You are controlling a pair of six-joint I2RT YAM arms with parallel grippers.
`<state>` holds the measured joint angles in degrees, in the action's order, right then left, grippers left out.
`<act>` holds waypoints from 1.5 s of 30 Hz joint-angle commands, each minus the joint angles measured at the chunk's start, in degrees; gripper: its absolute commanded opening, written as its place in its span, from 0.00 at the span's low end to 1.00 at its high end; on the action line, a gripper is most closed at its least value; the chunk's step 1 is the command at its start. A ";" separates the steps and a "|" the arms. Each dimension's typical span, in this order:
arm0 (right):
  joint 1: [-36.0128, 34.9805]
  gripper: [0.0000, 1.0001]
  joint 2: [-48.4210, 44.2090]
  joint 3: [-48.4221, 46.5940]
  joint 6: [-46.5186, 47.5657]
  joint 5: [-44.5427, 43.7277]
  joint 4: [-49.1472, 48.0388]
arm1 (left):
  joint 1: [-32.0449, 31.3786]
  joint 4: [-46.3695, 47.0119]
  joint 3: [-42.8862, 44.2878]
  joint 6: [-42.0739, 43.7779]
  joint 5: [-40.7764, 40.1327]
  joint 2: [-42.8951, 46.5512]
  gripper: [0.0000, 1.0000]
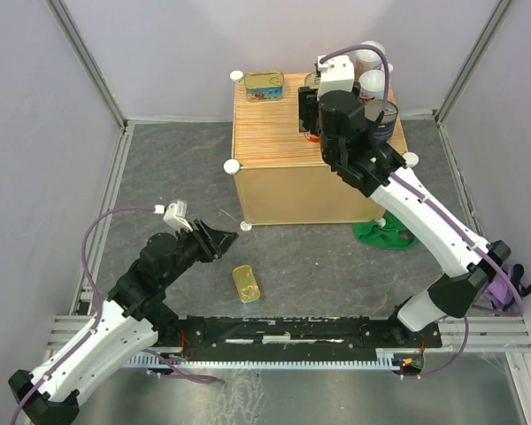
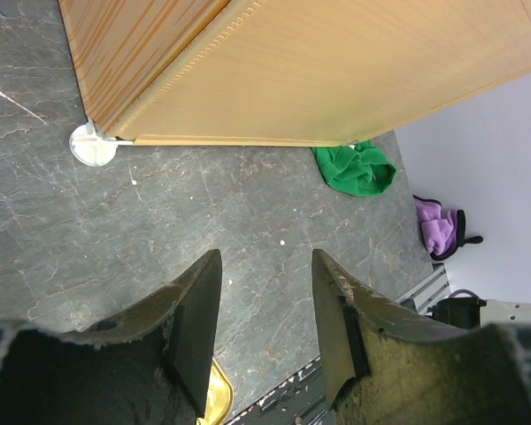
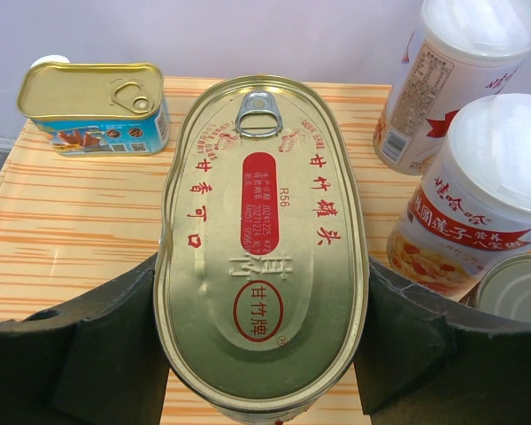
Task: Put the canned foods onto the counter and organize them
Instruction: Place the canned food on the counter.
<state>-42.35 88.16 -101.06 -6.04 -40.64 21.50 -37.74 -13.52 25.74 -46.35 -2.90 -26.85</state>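
The left pincer hangs low over the grey marbled surface, its two jaws moderately apart and with nothing between them. Near it a loose gold tin lies flat on this surface, not touched by the fingers. Further ahead of this pincer stands the light-wood cube that carries the tabletop. A white knob sits at its near bottom corner, and a green cloth lies crumpled at its foot, ahead and to the right. The right pincer is over the tabletop and grips an oval tin between both fingers. The tin's gold lid faces up, with red characters, and its pull ring points away from the wrist. Whether this tin already rests on the planks, I cannot tell. Just beside the right finger is a silver-topped can. Beyond it stands the nearer white-lidded cylinder, and behind that the farther white-lidded cylinder. Ahead and to the left, near the far edge, stands a rectangular tin with a gold lid and a blue label.
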 commanded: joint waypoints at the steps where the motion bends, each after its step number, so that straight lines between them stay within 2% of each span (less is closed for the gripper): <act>1: 1.32 0.03 -0.34 -3.50 -1.07 2.26 -6.13 | -0.14 2.51 0.17 1.77 -0.66 -0.25 0.52; 19: 4.90 0.03 3.20 -4.14 -1.82 5.98 -7.52 | -0.17 4.25 -0.02 1.96 -2.08 -2.99 0.52; 45: 5.95 0.05 2.73 1.65 -1.66 6.44 -13.17 | -0.14 7.45 0.01 2.28 -2.20 -7.28 0.53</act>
<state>-36.88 92.60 -99.42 -7.68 -33.85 16.21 -37.74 -9.61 25.63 -46.33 -4.43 -34.02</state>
